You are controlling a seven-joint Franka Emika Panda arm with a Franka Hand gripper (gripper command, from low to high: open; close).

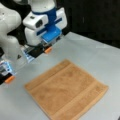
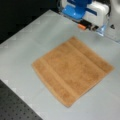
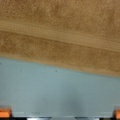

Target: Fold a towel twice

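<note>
The towel [image 1: 67, 91] lies flat and unfolded on the grey desk [image 1: 95, 55], one banded edge showing in the wrist view [image 3: 60, 32]. The end effector [image 1: 28, 66] hovers near that edge, orange-tipped fingers [image 1: 48, 50] spread wide apart, holding nothing.

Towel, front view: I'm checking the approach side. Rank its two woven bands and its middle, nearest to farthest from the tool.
From the open tool, at the view's left:
1. Upper-left woven band, beside the tool.
2. Towel middle, centre.
3. Lower-right woven band, far side.
</note>
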